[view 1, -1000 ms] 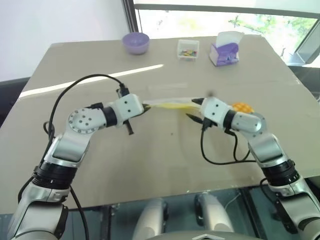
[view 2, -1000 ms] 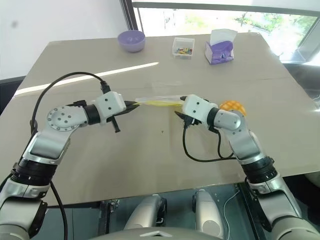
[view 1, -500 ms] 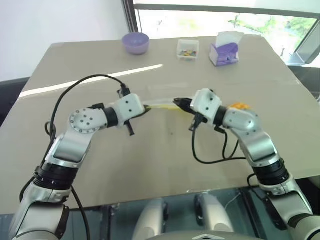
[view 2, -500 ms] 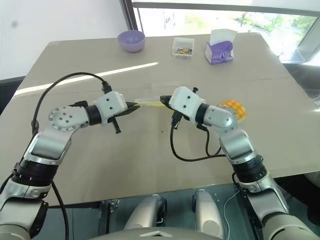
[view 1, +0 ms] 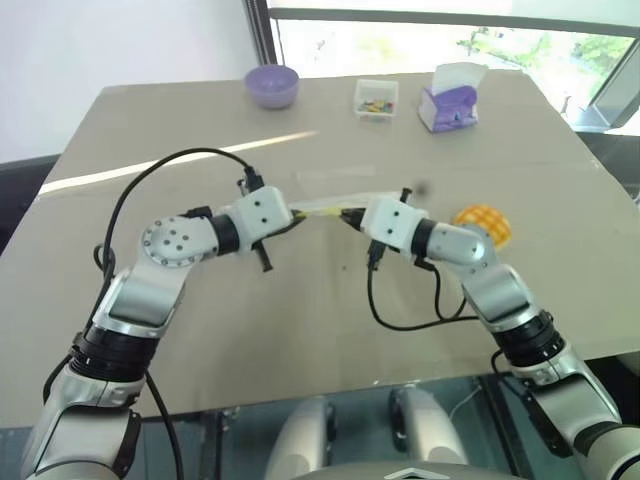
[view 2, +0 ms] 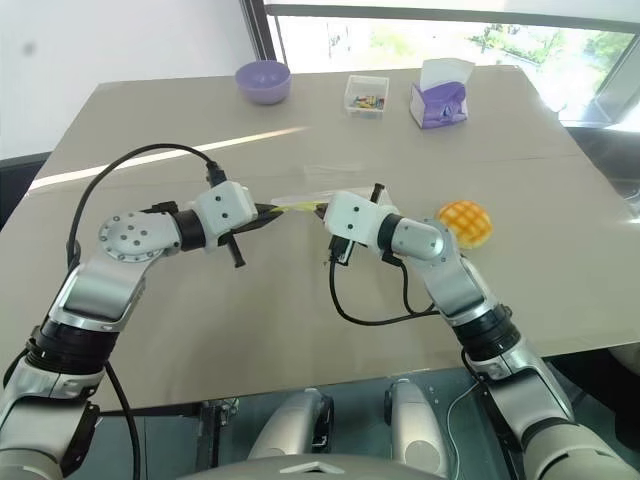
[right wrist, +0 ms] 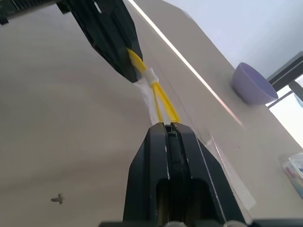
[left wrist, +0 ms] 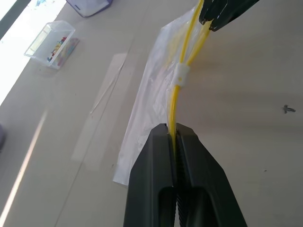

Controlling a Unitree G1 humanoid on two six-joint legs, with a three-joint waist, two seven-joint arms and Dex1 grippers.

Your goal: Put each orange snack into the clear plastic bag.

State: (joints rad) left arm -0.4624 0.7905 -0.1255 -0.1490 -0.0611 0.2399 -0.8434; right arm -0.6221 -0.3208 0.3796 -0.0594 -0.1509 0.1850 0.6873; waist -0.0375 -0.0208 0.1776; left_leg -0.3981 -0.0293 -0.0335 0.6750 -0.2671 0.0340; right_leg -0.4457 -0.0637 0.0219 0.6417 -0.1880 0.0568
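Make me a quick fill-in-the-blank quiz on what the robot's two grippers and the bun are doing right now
1. Both the left gripper and the right gripper are shut on the bag's ____ seal strip.
2. The orange snack lies on the ____, outside the clear plastic bag.
3. The bowl at the table's far edge is ____ in colour.

Missing words: yellow; table; purple

You've got no readable text, label, brand or no. anywhere: the purple-and-white box (view 1: 453,103) at the counter's far edge shows colour only, no legible print, and the clear plastic bag (left wrist: 154,90) shows just its yellow strip, nothing you can read.
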